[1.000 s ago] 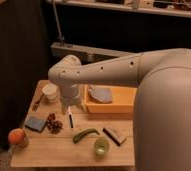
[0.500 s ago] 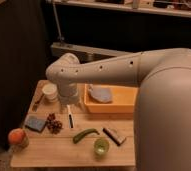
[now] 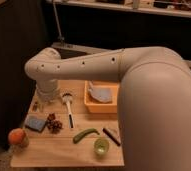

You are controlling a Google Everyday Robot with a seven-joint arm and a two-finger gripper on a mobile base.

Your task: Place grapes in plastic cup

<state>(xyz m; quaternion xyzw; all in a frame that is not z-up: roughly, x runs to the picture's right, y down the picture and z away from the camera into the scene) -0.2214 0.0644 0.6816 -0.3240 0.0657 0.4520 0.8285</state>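
Observation:
The grapes, a small dark red-purple bunch, lie on the wooden table at its left side. The plastic cup, light green, stands upright near the front edge, right of the middle. My white arm reaches in from the right and bends down over the back left corner. The gripper hangs there, behind and a little left of the grapes and well above them. It stands open and I see nothing in it. The cup is far off to its front right.
An orange fruit sits at the front left and a blue sponge lies just left of the grapes. A white-headed brush, a green pod and a dark bar lie mid-table. A yellow-orange bin holding a grey cloth stands at the back.
The arm's bent end has swung left and now covers the white cup at the back left. Everything on the table lies where it was.

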